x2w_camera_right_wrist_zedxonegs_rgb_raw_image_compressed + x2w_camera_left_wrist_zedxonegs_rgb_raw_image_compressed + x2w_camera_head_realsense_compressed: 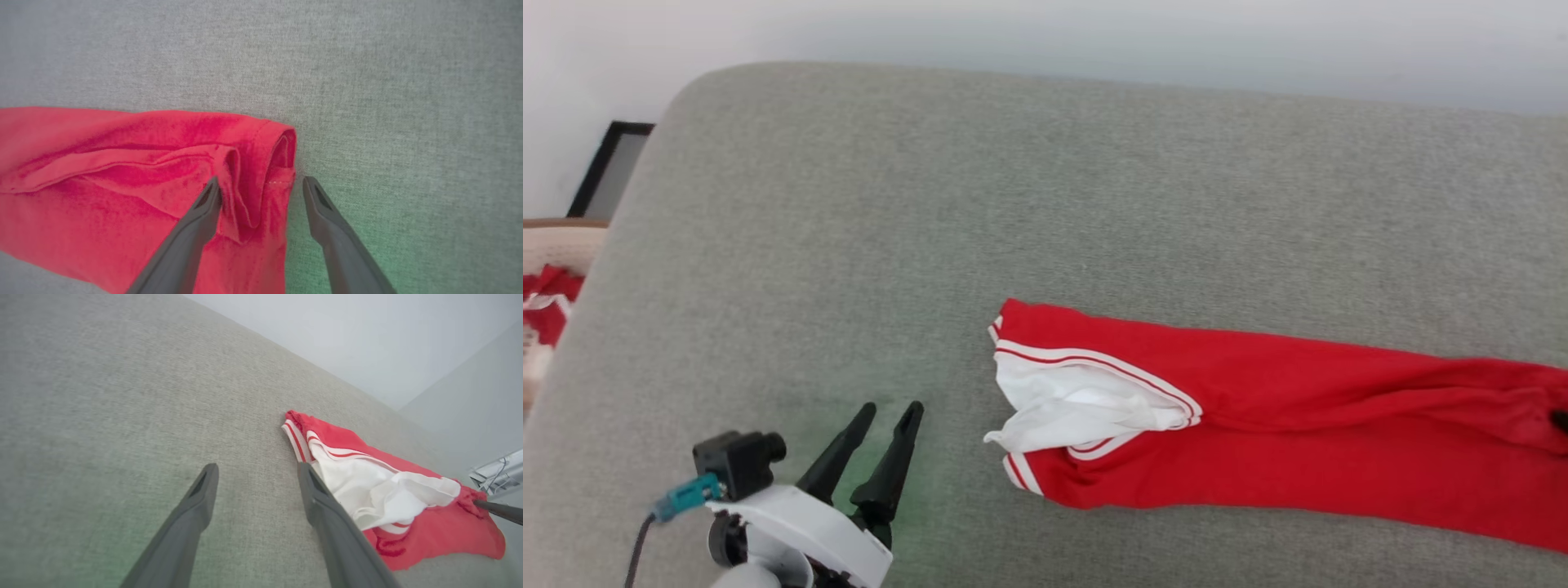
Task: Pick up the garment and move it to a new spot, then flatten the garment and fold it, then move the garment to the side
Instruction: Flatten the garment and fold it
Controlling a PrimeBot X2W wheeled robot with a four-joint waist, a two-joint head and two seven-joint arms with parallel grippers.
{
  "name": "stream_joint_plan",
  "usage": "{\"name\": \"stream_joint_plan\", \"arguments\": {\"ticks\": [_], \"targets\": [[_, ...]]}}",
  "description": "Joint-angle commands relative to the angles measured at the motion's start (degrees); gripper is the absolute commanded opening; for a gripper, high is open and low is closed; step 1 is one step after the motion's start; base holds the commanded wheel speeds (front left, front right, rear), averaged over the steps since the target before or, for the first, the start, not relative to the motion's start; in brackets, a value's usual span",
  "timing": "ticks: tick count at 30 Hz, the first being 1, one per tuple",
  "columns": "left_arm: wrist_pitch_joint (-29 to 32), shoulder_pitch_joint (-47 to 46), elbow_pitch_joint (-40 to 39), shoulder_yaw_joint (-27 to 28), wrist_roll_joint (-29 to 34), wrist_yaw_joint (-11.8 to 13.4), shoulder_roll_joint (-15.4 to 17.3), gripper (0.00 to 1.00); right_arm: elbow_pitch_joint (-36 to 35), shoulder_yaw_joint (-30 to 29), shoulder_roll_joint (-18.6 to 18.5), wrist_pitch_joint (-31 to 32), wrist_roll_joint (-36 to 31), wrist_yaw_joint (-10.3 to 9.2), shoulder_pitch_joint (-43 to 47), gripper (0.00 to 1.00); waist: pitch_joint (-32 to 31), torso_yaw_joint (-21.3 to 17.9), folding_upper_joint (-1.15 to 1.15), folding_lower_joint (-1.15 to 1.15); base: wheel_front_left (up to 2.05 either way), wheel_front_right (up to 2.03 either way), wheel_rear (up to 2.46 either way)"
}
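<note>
1. Head view is showing the garment (1258, 425) as one long folded red band lying across the grey cushion (1013, 180) and running off the right edge; the white sleeve (1078, 404) with stripe trim is sitting at its left end; a black frame (613, 167) is leaning at the wall; a red-and-white cloth (547, 306) is lying past the cushion's left side.
2. Right wrist view is supplying the band's other end: a hemmed end (261, 155), doubled over in soft folds.
3. Count: one garment; one white sleeve on show; two grippers, two dark fingers each.
4. Left gripper (892, 408): jaws are standing wide apart and holding nothing; it is sitting over bare cushion, with the sleeve end lying to its right, near but apart.
5. Right gripper (261, 181): jaws are standing wide apart, clamping nothing; one finger is over red fabric, the other over bare cushion just beside the hem; whether the tips are touching cloth, cannot tell.
</note>
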Motion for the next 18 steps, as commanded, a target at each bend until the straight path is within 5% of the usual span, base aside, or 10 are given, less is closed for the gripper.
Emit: {"name": "stream_joint_plan", "arguments": {"ticks": [1, 12, 18], "targets": [[-0.03, 1.13, 0.32, 2.07, 2.25, -0.47, -1.20, 1.00, 0.46, -0.99, -0.24, 0.55, 0.55, -0.01, 1.25, 1.00, -0.08, 1.04, 0.00, 0.00, 0.00, 0.00, 0.00], [-0.04, 6.15, -0.92, 22.00, 27.93, 0.79, -12.04, 1.00, 3.48, -3.93, 1.97, 12.78, 1.23, -0.01, 5.09, 1.00, -1.82, 1.68, 0.00, 0.00, 0.00, 0.00, 0.00], [-0.04, 7.54, -4.59, 27.82, 42.85, 0.52, -15.03, 1.00, 5.10, -5.25, 4.91, 16.80, -2.19, -0.01, 2.67, 1.00, -2.65, 1.15, 0.00, 0.00, 0.00, 0.00, 0.00]]}}
